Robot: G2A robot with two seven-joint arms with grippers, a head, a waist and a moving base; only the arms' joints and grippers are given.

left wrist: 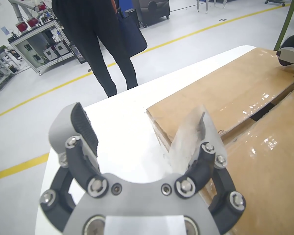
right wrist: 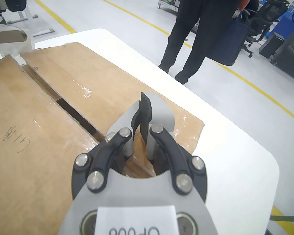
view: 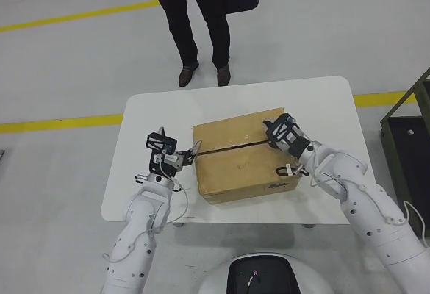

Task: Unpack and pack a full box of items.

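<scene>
At nine o'clock of the box, grey-and-black left gripper (view: 189, 153), fingers spread wide, with a translucent strip of tape (left wrist: 183, 138) clinging to one. Mid-table on the white rounded table (view: 148, 110), the brown taped cardboard box (view: 244, 165), flaps down but parted along a narrow slit. At two o'clock of it, right gripper (right wrist: 144, 103) pinched together, nothing seen between. Likely heavy when full, stiff, and slick where taped. Best taken by the flap edges at the slit.

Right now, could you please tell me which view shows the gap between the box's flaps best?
The top view: the gap runs whole across the box. Each wrist view shows one stretch of it, close and slanted.
</scene>
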